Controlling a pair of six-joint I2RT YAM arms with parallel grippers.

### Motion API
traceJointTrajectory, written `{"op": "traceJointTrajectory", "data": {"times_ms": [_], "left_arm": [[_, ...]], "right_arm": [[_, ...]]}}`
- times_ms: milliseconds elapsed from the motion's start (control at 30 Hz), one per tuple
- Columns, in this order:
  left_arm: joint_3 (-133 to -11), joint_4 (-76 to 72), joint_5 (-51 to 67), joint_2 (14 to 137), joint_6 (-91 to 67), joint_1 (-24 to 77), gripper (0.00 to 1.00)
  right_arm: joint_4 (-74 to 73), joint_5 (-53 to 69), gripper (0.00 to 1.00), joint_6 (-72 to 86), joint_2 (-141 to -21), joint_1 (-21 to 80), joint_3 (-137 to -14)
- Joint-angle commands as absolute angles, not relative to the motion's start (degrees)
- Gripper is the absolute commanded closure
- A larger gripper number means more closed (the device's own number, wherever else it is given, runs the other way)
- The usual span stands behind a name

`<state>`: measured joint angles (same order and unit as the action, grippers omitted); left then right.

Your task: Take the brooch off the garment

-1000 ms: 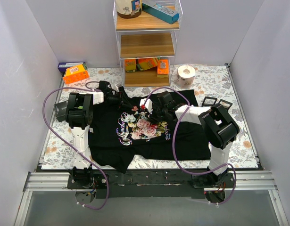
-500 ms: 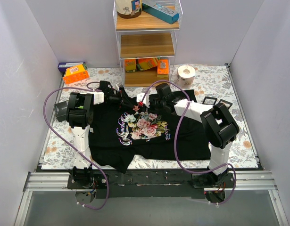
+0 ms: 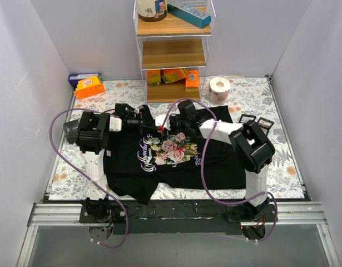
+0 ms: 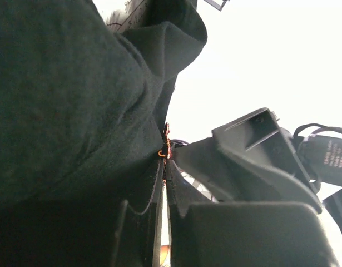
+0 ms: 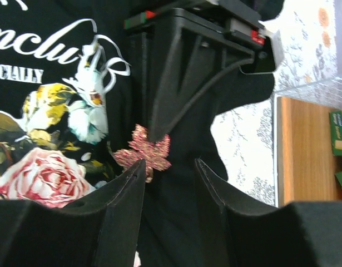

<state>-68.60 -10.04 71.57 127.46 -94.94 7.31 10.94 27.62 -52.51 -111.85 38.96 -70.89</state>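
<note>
The garment [image 3: 176,167] is a black T-shirt with a rose print, lying flat on the flowered table cover. The brooch [image 5: 144,150] is a small red glittery leaf pinned beside the print. My left gripper [image 3: 153,127] is shut, and one of its fingers [image 5: 171,83] lies over the brooch's top edge. In the left wrist view the brooch [image 4: 167,142] shows edge-on at the closed tips of the left gripper [image 4: 165,161], with shirt fabric [image 4: 65,100] bunched beside them. My right gripper [image 5: 169,162] is open just short of the brooch, its left finger touching the brooch's lower edge.
A wire-and-wood shelf [image 3: 173,55] stands behind the shirt, and its lowest board [image 5: 304,150] is close to my right gripper. A white roll [image 3: 219,88], an orange box [image 3: 89,87] and two black frames [image 3: 256,119] lie around the shirt. Purple cables loop over both arms.
My left gripper has lifted a little at the brooch. My right gripper has moved up and left off the print, to the brooch from the other side.
</note>
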Motion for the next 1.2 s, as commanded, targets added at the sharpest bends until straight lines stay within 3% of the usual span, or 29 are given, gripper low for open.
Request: {"op": "traceJointTrajectory", "data": {"times_ms": [0,700,1100,1167], "left_arm": [[-68.1,-13.4,74.4,122.9,-101.7,7.2,1.0],[-67.9,-14.7,75.2,125.4,-103.9,7.0,1.0],[-67.3,-14.3,75.1,125.9,-103.9,7.0,1.0],[-67.5,-14.1,75.0,126.1,-103.6,7.0,0.93]], "right_arm": [[12.1,30.1,0.52,-55.2,-111.5,39.9,-70.0],[10.5,29.2,0.52,-61.6,-111.5,39.9,-67.1],[21.4,24.1,0.62,-54.8,-111.5,39.9,-67.1],[20.3,24.7,0.67,-54.8,-111.7,39.9,-67.8]]}}
